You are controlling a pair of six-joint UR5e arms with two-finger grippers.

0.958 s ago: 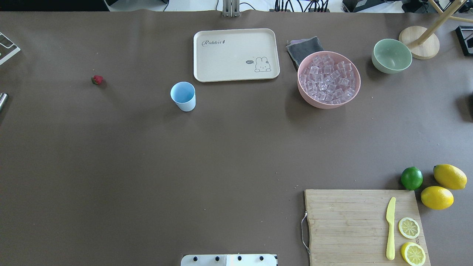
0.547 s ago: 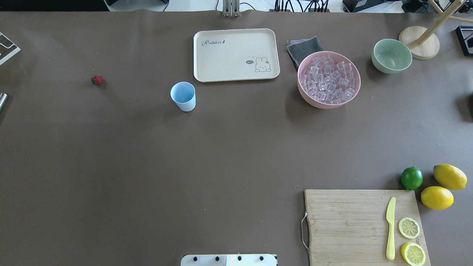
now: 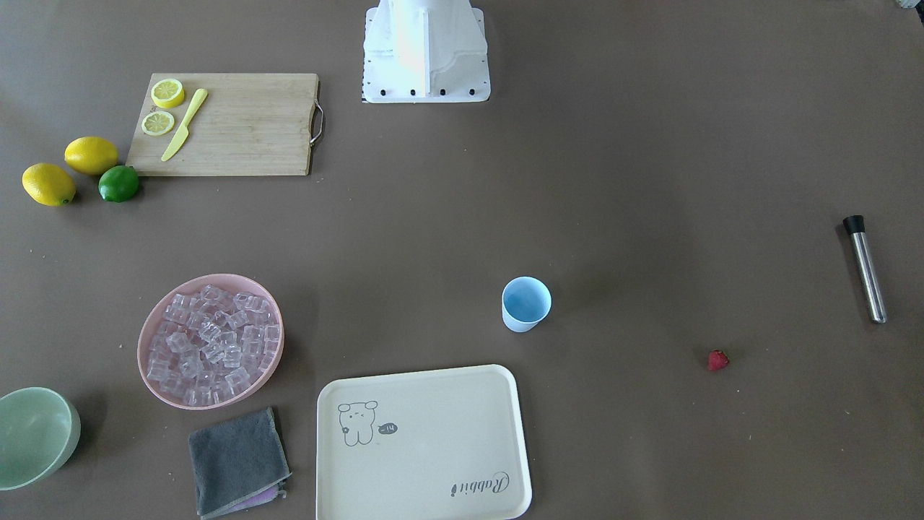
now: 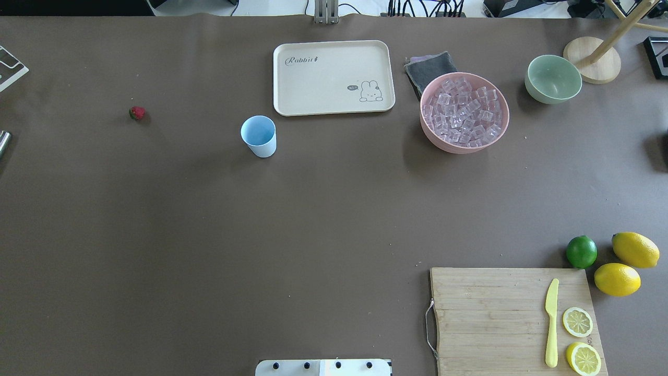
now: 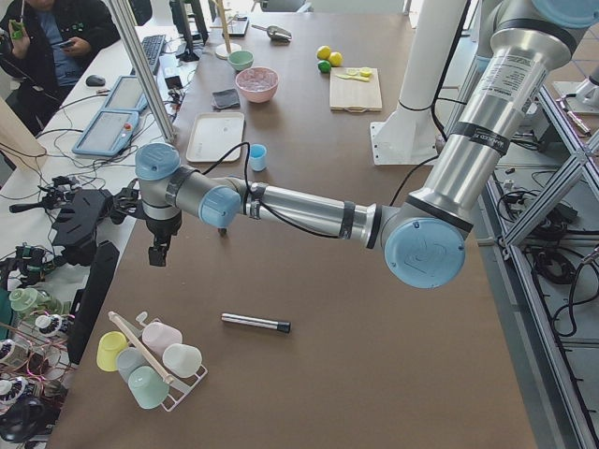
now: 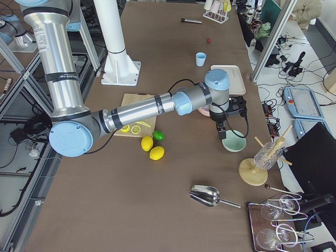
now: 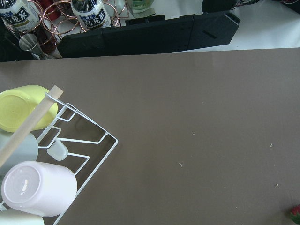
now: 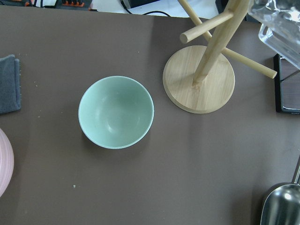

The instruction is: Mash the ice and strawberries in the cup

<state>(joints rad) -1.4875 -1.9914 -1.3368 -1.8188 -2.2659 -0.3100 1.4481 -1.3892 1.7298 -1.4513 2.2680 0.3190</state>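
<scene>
Cup (image 4: 258, 134) upright on desk (image 4: 209, 235), strawberry (image 4: 137, 113) well apart, ice (image 4: 463, 110) heaped in pink bowl (image 4: 459, 148). Cannot tell how left jaws or right jaws stand.

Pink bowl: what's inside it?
Clear ice cubes, piled, fill the pink bowl. The strawberry lies far outside it. The cubes cover the bowl's floor; anything beneath cannot be seen.

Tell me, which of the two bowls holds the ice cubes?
The wide pink bowl, beside the grey cloth, is piled with clear ice. The smaller pale green bowl is empty.
</scene>
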